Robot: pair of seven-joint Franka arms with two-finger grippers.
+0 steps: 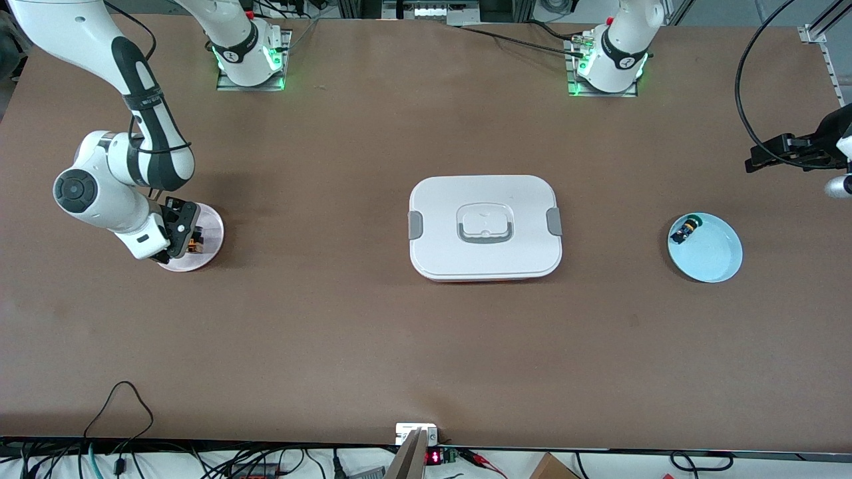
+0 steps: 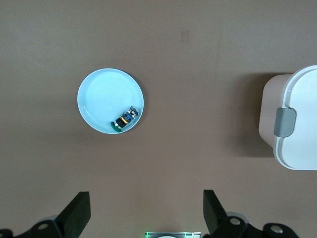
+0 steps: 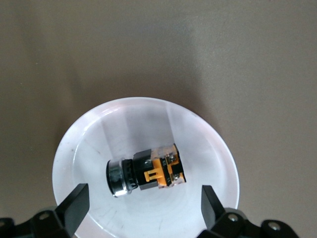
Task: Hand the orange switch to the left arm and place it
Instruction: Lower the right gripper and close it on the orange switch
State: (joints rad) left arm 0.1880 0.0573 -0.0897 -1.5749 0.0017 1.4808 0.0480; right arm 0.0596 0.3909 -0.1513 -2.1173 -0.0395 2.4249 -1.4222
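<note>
The orange switch (image 1: 194, 243) (image 3: 148, 171), a black cylinder with an orange block base, lies on its side in a pale pink plate (image 1: 212, 233) (image 3: 148, 111) at the right arm's end of the table. My right gripper (image 1: 181, 234) (image 3: 144, 198) hangs low over that plate, open, with a finger on either side of the switch and touching neither it nor the plate. The white box (image 1: 486, 226) (image 2: 297, 124) with grey latches sits at the table's middle. My left gripper (image 1: 755, 161) (image 2: 146, 203) waits open and empty, high over the left arm's end.
A light blue plate (image 1: 715, 256) (image 2: 101, 96) at the left arm's end holds a small black switch with a green cap (image 1: 685, 231) (image 2: 126, 119). Black cables (image 1: 749, 100) hang near the left arm. Bare brown tabletop lies between the box and each plate.
</note>
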